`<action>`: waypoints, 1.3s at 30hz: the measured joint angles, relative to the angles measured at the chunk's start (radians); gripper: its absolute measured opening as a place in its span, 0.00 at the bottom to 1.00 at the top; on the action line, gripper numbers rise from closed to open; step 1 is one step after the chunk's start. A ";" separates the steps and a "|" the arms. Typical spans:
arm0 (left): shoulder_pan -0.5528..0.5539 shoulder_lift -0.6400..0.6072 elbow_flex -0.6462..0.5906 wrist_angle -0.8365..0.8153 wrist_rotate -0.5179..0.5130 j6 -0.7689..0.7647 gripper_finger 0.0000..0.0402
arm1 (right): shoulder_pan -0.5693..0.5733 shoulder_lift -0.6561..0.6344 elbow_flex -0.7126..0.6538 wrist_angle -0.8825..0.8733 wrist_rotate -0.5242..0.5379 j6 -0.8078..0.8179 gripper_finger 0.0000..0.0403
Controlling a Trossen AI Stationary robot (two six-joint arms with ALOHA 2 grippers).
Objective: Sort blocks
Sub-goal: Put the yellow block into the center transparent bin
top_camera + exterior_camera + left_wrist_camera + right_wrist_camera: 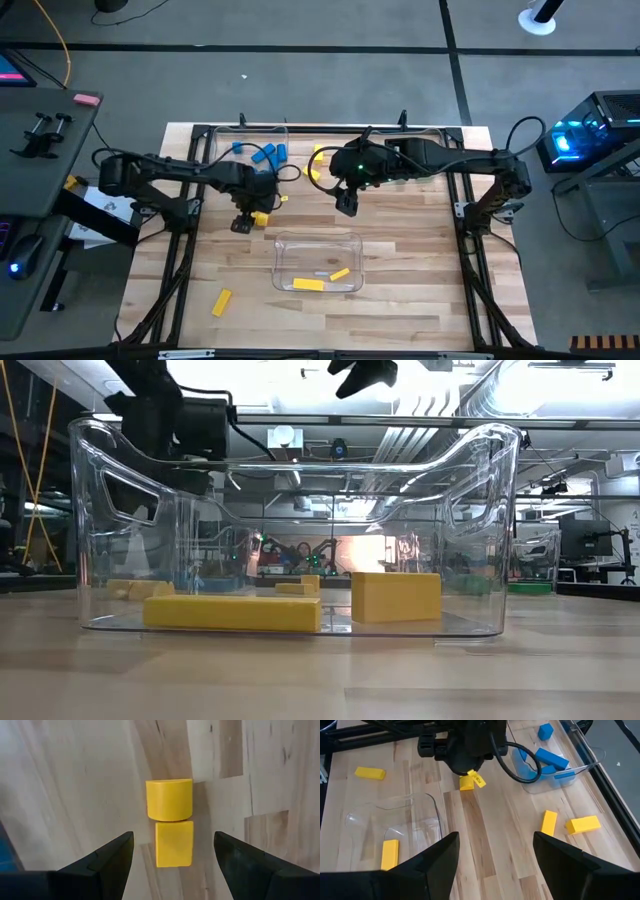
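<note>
The left gripper (pixel 172 857) hangs part open and empty over two touching yellow plastic blocks (pixel 169 800). Pickup step: descent and closure required next. The right gripper (pixel 495 857), open and empty, waits mid-table.

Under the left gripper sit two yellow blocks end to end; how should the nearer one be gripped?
Grip the nearer yellow block across its two long flat sides, coming straight down. The open left gripper is still above it, and its end touches the rounded block.

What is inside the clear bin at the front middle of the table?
The clear bin holds two yellow blocks: a long flat bar and a shorter block. No blue block shows inside. In the low view the bar hides part of the bin floor behind it.
</note>
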 joint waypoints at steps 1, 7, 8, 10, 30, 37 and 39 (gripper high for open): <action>0.003 0.000 -0.008 0.002 0.004 -0.001 0.65 | 0.000 0.000 0.000 0.000 0.000 0.000 0.62; -0.002 0.000 -0.099 0.019 0.021 -0.006 0.65 | 0.000 0.000 0.000 -0.001 0.000 0.000 0.62; -0.002 0.000 -0.107 0.037 0.021 -0.011 0.65 | 0.000 0.000 0.000 -0.001 0.000 0.000 0.62; -0.002 0.000 -0.109 0.062 0.006 -0.023 0.65 | 0.000 0.000 0.000 0.000 0.000 0.000 0.62; 0.002 0.003 -0.162 0.169 -0.020 -0.062 0.47 | 0.000 0.000 -0.001 0.001 0.000 0.003 0.62; 0.001 -0.029 -0.139 0.138 -0.003 -0.094 0.22 | 0.002 -0.007 0.002 -0.004 0.001 -0.034 0.62; 0.007 -0.049 -0.095 0.093 -0.036 -0.087 0.22 | 0.003 -0.024 0.005 -0.009 0.001 -0.053 0.62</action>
